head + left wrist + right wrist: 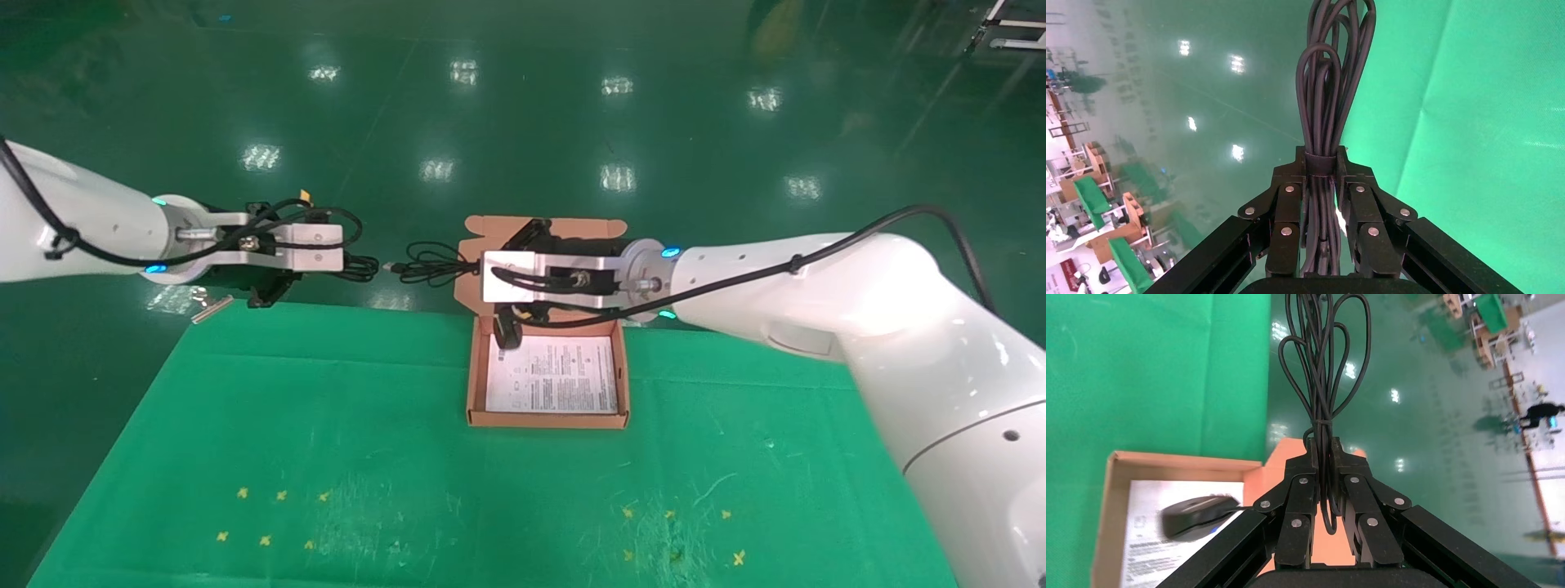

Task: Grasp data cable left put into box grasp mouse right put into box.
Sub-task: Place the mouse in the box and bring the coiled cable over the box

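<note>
My left gripper (pixel 339 263) is shut on the data cable (pixel 361 266), a black wound bundle, and holds it in the air past the table's far left edge. The left wrist view shows the fingertips (pixel 1320 165) clamped at the bundle's strap, with the cable (pixel 1330 79) sticking out ahead. My right gripper (pixel 476 268) is shut on the mouse's thin coiled cord (pixel 425 265) above the box's far edge. The mouse (pixel 507 331) hangs from this cord at the far left corner of the open cardboard box (pixel 547 420). In the right wrist view the mouse (pixel 1196 514) is over the white sheet (pixel 1147 539).
The box stands at the far middle of the green table (pixel 327 425), with its flap lid (pixel 588 224) open toward the back. A small metal piece (pixel 211 306) lies at the table's far left corner. Yellow cross marks (pixel 270 514) dot the near side.
</note>
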You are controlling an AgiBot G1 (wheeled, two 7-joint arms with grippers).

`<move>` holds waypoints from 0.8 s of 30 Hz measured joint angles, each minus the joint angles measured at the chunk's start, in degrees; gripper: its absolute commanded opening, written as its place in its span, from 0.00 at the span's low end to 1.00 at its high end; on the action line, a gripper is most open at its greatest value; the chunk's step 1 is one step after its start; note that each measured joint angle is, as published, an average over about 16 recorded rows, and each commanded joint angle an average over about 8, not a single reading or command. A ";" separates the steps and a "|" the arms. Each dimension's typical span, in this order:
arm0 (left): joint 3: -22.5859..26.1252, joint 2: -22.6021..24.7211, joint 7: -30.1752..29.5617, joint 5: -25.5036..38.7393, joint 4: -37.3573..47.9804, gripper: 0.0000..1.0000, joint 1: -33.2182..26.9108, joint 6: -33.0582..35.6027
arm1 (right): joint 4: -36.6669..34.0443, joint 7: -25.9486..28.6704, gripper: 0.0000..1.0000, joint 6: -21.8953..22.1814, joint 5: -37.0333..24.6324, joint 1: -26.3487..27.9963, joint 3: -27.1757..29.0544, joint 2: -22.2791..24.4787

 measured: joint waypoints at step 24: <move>0.28 -0.97 -3.61 2.03 -4.89 0.00 1.19 1.48 | -15.65 5.05 1.00 3.74 5.96 -1.77 -7.11 0.32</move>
